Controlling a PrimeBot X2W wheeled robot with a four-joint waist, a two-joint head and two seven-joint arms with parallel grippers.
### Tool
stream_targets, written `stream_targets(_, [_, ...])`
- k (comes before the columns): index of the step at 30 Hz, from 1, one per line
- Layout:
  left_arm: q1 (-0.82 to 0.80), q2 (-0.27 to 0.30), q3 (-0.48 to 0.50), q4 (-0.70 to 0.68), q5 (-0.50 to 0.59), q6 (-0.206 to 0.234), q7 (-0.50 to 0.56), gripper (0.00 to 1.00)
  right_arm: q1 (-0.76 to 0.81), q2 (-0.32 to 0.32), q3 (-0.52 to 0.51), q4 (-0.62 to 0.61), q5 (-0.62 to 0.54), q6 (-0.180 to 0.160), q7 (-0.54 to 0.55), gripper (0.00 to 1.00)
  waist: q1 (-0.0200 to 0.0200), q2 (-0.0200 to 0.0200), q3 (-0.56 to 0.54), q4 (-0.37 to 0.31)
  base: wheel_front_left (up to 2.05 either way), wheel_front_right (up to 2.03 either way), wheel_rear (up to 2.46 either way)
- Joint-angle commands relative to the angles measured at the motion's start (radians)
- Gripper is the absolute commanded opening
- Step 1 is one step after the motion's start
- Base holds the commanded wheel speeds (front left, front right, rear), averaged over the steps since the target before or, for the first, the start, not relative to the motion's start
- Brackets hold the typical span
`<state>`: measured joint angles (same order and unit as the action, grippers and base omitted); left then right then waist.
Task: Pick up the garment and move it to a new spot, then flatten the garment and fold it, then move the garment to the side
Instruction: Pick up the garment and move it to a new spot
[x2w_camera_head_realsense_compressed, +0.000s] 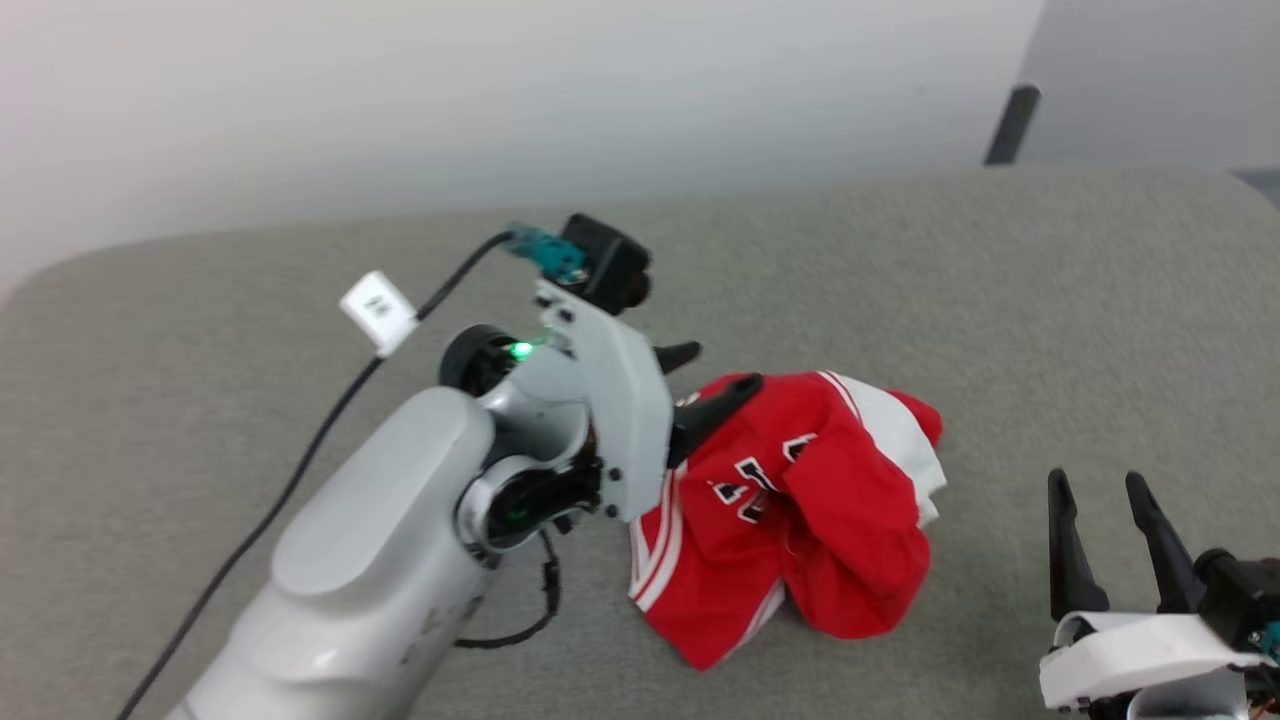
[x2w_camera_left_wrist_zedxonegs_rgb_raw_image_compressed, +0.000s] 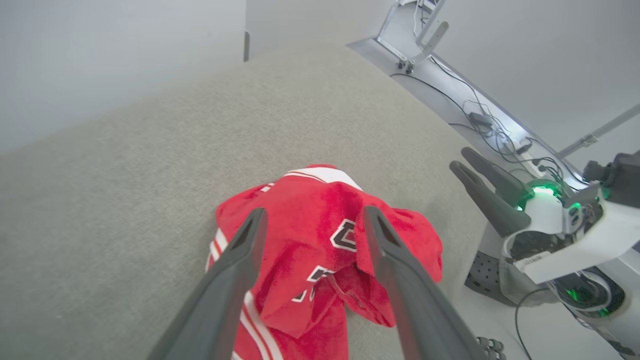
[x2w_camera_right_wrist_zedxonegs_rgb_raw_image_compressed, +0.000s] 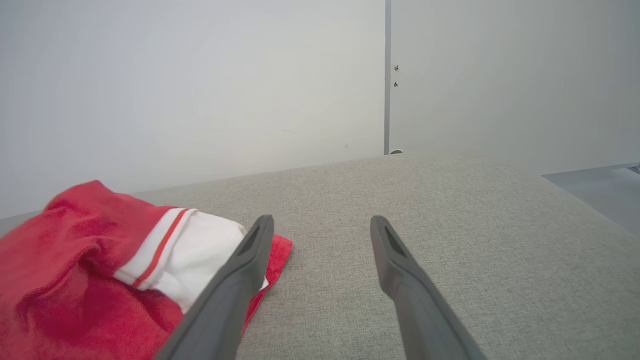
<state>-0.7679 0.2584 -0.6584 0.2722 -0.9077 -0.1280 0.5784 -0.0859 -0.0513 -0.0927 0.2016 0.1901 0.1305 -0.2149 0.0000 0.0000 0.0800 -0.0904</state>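
Under spread left gripper (x2w_camera_left_wrist_zedxonegs_rgb_raw_image_compressed: 314, 212), crumpled garment (x2w_camera_head_realsense_compressed: 830, 520), ungripped; right gripper (x2w_camera_head_realsense_compressed: 1095, 480) nearby, also spread

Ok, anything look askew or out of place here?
Only the garment: it lies in a crumpled heap on the grey surface, letters creased and partly hidden. The open left claw hovers over it, the open right claw beside it. Nothing damaged.

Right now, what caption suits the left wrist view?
Open left hand over the crumpled red garment on grey surface.
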Motion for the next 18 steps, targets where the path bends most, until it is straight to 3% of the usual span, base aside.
stream_targets(1, [0.024, 0.014, 0.007, -0.008, 0.007, -0.004, -0.025, 1.0, 0.021, 0.001, -0.004, -0.005, -0.005, 0.0, 0.002, 1.0, 0.0, 0.0, -0.068, 0.063, 0.0, 0.0, 0.0])
stream_targets(6, [0.062, 0.055, 0.031, -0.039, 0.023, -0.004, -0.107, 1.0, 0.045, 0.002, -0.006, -0.018, -0.013, 0.0, 0.01, 1.0, 0.0, 0.0, -0.101, 0.101, 0.0, 0.0, 0.0])
stream_targets(18, [0.24, 0.141, 0.143, -0.07, 0.074, 0.008, -0.434, 1.0, 0.09, -0.006, 0.01, -0.006, -0.035, 0.0, -0.005, 1.0, 0.0, 0.0, -0.152, 0.164, 0.0, 0.0, 0.0])
